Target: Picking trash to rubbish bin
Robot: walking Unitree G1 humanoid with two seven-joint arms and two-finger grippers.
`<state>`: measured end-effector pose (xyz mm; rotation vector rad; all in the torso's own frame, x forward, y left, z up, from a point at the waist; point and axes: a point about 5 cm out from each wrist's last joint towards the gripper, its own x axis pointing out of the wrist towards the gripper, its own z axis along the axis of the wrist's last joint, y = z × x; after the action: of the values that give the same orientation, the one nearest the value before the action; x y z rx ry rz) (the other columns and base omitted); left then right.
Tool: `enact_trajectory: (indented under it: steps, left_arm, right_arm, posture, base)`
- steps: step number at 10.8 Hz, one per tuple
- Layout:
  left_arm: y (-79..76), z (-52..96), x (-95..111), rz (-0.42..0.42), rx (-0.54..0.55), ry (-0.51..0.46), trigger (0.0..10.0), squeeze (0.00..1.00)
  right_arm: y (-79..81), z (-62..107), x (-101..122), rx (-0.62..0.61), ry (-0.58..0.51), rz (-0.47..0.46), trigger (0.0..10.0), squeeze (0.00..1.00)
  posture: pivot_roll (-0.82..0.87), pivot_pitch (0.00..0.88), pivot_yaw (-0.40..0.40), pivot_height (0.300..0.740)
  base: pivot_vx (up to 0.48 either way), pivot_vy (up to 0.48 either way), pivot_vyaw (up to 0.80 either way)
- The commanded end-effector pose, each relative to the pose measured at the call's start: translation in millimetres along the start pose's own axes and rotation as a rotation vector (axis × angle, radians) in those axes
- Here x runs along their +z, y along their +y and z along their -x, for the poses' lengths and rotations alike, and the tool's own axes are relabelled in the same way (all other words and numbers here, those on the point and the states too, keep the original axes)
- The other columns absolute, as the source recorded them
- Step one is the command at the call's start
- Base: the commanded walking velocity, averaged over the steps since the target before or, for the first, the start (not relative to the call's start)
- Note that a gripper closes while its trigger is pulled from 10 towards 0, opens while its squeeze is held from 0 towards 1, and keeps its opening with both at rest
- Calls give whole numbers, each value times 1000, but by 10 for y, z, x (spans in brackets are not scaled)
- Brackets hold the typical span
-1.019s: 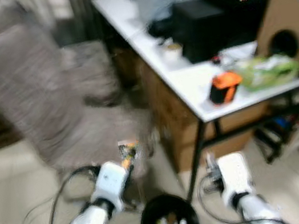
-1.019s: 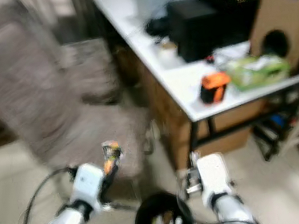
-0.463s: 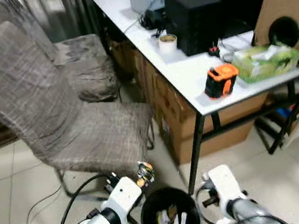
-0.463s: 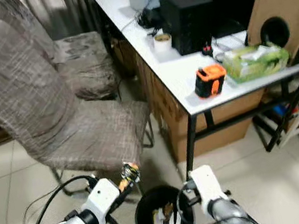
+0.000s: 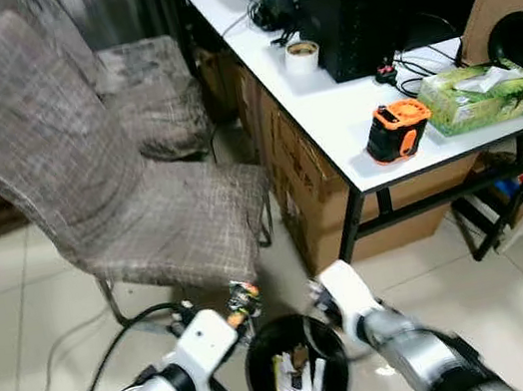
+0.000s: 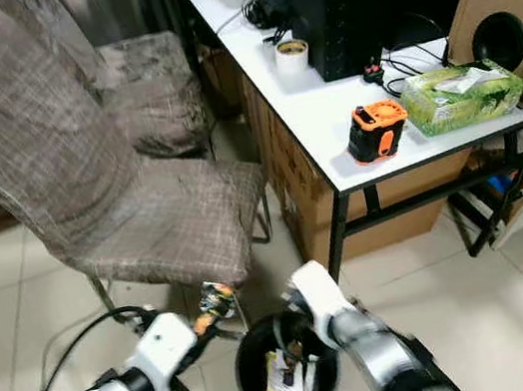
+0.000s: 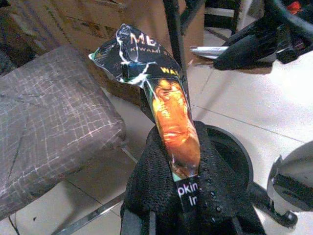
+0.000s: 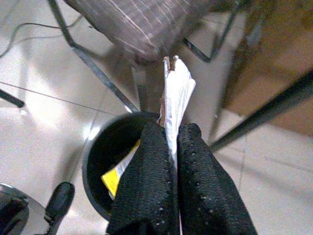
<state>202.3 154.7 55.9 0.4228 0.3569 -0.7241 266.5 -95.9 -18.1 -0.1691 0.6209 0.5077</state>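
Carrying two pieces of trash, we stand over the rubbish bin (image 5: 298,381), already holding scraps; from the head views, the left gripper (image 5: 241,303) sits at the bin's ten o'clock, the right gripper (image 5: 317,295) at one o'clock; left wrist view: fingers pinched on an orange-and-black snack wrapper (image 7: 161,98), rim just beyond; right wrist view: fingers pressed on a white paper scrap (image 8: 176,103) above the opening. Next, we judge, each piece needs centring over the mouth before release.
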Motion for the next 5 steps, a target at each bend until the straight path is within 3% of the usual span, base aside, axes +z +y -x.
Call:
enact_trajectory:
  steps: [1,5]
  left_arm:
    - [7,32,11,7,10,-1,10000,0]
    - [-14,21,29,32,30,-2,10000,0]
  right_arm:
    - [11,-8,-25,18,4,-7,10000,1000]
    - [-22,-43,15,14,-5,11,10000,1000]
  posture:
    - [-42,109,-44,740]
    - [-48,103,-56,740]
  base:
    - [0,0,0]
    - [0,0,0]
